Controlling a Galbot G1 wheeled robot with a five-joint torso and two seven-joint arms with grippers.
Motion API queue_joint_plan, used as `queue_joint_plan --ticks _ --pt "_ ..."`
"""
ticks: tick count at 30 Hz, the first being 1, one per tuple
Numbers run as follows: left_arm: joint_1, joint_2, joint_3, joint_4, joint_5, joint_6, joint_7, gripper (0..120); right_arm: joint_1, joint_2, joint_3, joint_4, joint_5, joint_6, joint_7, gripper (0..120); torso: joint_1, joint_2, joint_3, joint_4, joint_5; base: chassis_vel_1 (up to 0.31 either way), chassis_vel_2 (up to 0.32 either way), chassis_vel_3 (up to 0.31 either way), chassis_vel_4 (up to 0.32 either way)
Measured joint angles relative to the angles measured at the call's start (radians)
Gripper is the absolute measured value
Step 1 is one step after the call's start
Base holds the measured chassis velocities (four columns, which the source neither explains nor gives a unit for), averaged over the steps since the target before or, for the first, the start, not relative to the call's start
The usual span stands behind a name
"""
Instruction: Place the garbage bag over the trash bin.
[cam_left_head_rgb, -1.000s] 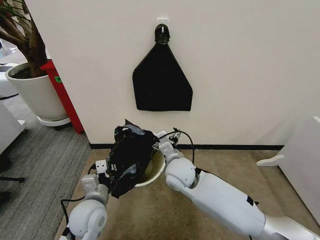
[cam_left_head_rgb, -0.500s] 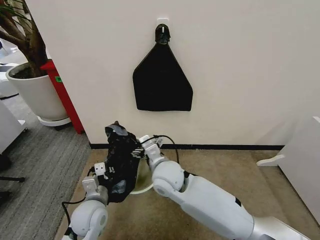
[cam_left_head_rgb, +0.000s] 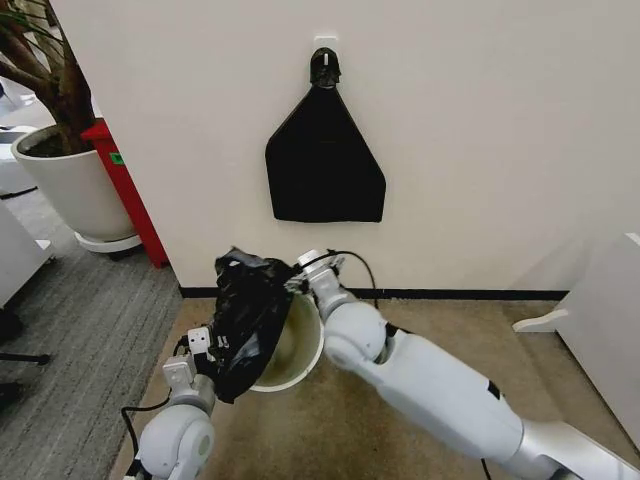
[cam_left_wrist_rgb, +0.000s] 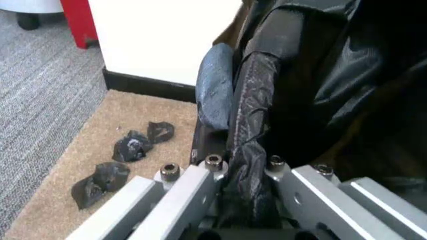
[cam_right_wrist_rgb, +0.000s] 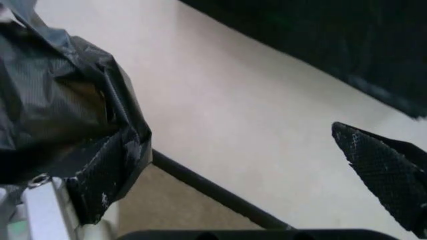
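Observation:
The garbage bag (cam_left_head_rgb: 250, 318) hangs crumpled over the near-left side of the trash bin (cam_left_head_rgb: 300, 345), which stands on the tan carpet by the wall. The bin's cream inside shows to the right of the bag. My left gripper (cam_left_head_rgb: 218, 350) is low at the bag's left side, shut on a twisted strip of the garbage bag (cam_left_wrist_rgb: 257, 115), with the left gripper (cam_left_wrist_rgb: 243, 167) pinching that fold. My right gripper (cam_left_head_rgb: 300, 268) is at the bag's top edge above the bin's far rim. In the right wrist view the right gripper (cam_right_wrist_rgb: 233, 140) is open, with the garbage bag (cam_right_wrist_rgb: 60, 110) bunched against one finger.
A flat black triangular sheet (cam_left_head_rgb: 325, 165) hangs on the wall above the bin. A large white plant pot (cam_left_head_rgb: 70, 185) and a red panel (cam_left_head_rgb: 125, 190) stand at the left. Small black crumpled scraps (cam_left_wrist_rgb: 127, 150) lie on the carpet. White furniture (cam_left_head_rgb: 600, 320) is at the right.
My right gripper swung left toward the bag, then back right and up to its top edge. The bag now hangs lower and more of the bin's inside shows.

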Motion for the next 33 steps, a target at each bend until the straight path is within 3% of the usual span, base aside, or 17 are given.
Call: queue_joint_plan --ticks 12,25,33 --pt "-0.011 -0.011 -0.039 -0.039 -0.039 -0.036 0.004 1 -0.078 -0.086 0.074 0.011 -0.020 0.004 -0.060 100 0.000 0.000 0.000 0.0000 0.0001 0.000 0.000 0.000 0.000" --pt "-0.052 -0.066 -0.047 -0.079 -0.273 -0.050 -0.069 1 -0.233 -0.101 0.132 0.069 -0.111 0.031 -0.116 100 0.000 0.000 0.000 0.0001 0.0000 0.000 0.000 0.000 0.000" --pt "-0.060 -0.076 -0.058 -0.072 -0.349 -0.048 -0.114 1 -0.308 -0.102 0.153 0.081 -0.160 0.054 -0.141 100 0.000 0.000 0.000 0.0000 -0.0001 0.000 0.000 0.000 0.000"
